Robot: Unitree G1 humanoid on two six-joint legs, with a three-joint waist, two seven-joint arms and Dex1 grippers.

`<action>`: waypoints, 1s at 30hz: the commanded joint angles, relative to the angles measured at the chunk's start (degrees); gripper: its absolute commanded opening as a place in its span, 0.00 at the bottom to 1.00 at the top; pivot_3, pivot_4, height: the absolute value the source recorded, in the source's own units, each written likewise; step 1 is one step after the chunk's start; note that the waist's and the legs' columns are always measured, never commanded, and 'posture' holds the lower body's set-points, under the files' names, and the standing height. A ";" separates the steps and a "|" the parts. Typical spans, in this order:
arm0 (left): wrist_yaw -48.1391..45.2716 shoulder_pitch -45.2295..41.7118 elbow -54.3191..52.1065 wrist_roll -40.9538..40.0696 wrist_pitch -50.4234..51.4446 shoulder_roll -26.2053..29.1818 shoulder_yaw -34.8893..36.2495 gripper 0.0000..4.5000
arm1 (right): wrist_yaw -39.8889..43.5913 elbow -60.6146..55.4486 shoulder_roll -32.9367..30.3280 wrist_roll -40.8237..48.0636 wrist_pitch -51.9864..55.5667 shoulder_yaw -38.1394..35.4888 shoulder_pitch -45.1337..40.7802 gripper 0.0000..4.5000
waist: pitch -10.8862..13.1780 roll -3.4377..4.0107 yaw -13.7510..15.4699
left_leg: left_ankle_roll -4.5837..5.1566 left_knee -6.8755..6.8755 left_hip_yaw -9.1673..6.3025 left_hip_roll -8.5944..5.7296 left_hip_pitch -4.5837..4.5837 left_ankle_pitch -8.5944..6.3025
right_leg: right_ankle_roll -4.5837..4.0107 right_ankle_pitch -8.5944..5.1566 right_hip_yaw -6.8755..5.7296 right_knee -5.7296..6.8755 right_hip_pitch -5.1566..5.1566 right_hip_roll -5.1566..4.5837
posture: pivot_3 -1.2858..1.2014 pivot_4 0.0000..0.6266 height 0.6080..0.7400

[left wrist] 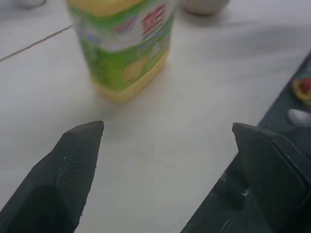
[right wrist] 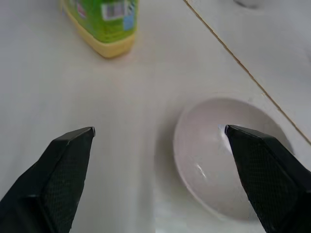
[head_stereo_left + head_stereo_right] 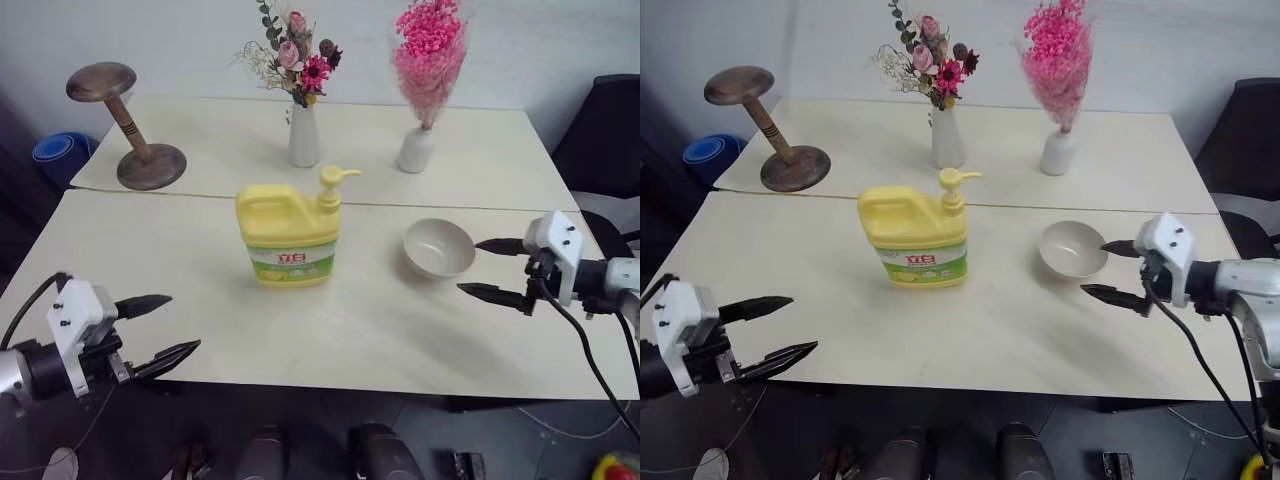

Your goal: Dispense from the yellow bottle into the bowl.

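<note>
The yellow bottle [image 3: 288, 235] stands upright at the table's middle, its pump spout pointing right and its green-white label facing me. The bowl [image 3: 438, 248], small and beige, sits empty to the bottle's right. My right gripper [image 3: 487, 268] hovers open just right of the bowl, fingers pointing at it, nothing between them. Near the table's front left edge, my left gripper [image 3: 172, 326] is open and empty, well short of the bottle. In the left wrist view the bottle [image 1: 124, 48] lies beyond the fingers; in the right wrist view the bowl [image 2: 221, 155] sits just ahead.
A white vase of flowers [image 3: 303, 135] and a white vase of pink sprigs [image 3: 416, 148] stand at the back, with a wooden stand [image 3: 135, 130] at the back left. A seam [image 3: 450, 207] joins two tabletops. A dark chair [image 3: 608, 150] is at the right.
</note>
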 commanded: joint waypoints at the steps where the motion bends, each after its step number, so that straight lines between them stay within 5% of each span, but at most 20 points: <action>1: -0.50 -6.24 -1.71 -8.52 5.18 5.46 -0.18 1.00 | -0.82 -1.50 2.09 -3.10 -0.04 5.59 -2.88 1.00 | 0.04 0.07 0.01 | 0.00 -0.03 0.00 -0.01 0.00 0.00 | 0.00 0.00 0.00 -0.01 0.00 -0.01 | 0.52 0.24 1.00; 5: -2.61 -15.13 -0.34 -14.37 8.13 11.55 -4.11 1.00 | -4.92 6.55 6.96 -10.99 -2.22 13.16 -7.67 1.00 | 0.05 0.08 -0.08 | -0.30 -0.11 0.05 -0.07 -0.12 0.17 | -0.01 0.00 0.03 0.02 -0.20 0.00 | 0.52 0.24 1.00; 12: -2.93 -23.30 0.99 -17.02 9.43 14.17 -7.87 1.00 | -9.78 20.66 12.23 -17.67 -6.69 15.94 -12.12 1.00 | 0.07 0.12 -0.31 | -0.34 0.08 0.32 -0.15 -1.17 0.22 | -0.01 0.00 0.16 0.77 -1.54 0.05 | 0.52 0.24 1.00; 18: -3.08 -24.17 1.70 -16.25 9.75 13.98 -8.00 1.00 | -10.52 22.25 12.84 -18.86 -8.53 14.56 -12.27 0.64 | 0.07 0.12 -0.55 | -0.32 0.27 0.53 -0.14 -1.26 0.25 | 0.00 0.00 0.20 0.94 -1.74 0.06 | 0.52 0.24 1.00; 30: -3.50 -25.94 2.77 -14.46 8.88 13.33 -9.22 1.00 | -12.22 24.40 11.80 -20.48 -9.65 11.98 -15.11 0.64 | 0.07 0.11 -1.41 | -0.36 0.26 0.59 -0.13 -0.97 0.63 | 0.02 0.01 0.49 1.32 -1.73 0.12 | 0.52 0.24 1.00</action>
